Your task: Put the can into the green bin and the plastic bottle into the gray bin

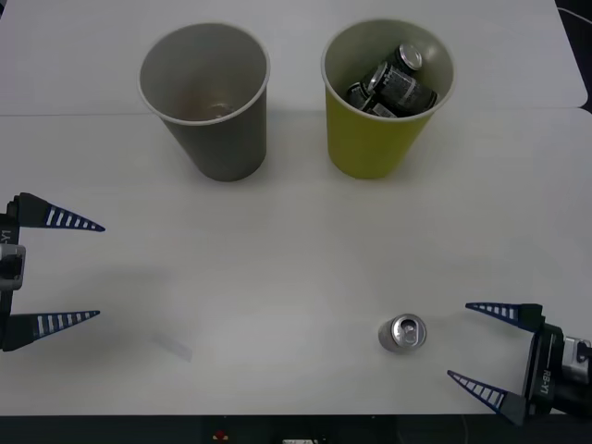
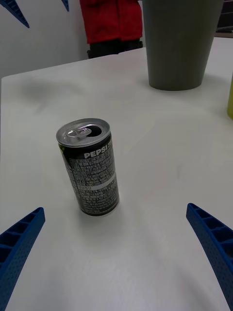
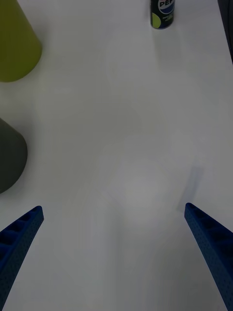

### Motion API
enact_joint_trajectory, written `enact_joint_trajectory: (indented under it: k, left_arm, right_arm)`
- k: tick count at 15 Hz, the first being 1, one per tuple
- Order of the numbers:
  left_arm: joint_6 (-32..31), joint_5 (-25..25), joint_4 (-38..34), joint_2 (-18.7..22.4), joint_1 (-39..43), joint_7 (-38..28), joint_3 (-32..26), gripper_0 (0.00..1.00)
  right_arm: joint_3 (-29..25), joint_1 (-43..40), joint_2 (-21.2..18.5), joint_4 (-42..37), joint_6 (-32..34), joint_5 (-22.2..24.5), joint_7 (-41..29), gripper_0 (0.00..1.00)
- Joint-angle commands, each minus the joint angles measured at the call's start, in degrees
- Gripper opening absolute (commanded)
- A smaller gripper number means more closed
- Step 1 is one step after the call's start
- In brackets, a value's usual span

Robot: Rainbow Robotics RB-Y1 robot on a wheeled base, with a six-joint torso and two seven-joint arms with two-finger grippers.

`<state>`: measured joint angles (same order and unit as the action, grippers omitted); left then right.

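Several dark cans already lie in the yellow-green paper-cup bin (image 1: 384,139), the gray paper-cup bin (image 1: 217,129) looks empty, and one small silver-topped can (image 1: 402,333) stands upright on the white table (image 1: 277,277), just beside the spread-fingered right gripper (image 1: 479,344), while the left gripper (image 1: 79,270) waits released.

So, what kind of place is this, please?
Probably a lab or test room for a sorting trial: a plain white table, a gray bin and a green bin holding cans, with one can standing near the right gripper.
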<state>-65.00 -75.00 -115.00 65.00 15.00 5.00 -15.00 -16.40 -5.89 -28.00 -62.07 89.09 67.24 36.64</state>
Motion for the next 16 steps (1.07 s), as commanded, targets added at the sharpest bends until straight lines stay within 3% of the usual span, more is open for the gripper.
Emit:
enact_joint_trajectory:
  k: [1,16]
  left_arm:
    - [0.00,0.00,0.00,0.00,0.00,0.00,0.00,1.00]
    - [0.00,0.00,0.00,0.00,0.00,0.00,0.00,1.00]
  right_arm:
    - [1.90,0.35,1.20,0.11,-2.61,0.09,1.59,1.00]
    - [8.84,2.55,8.23,0.11,-9.37,-1.06,4.49,1.00]
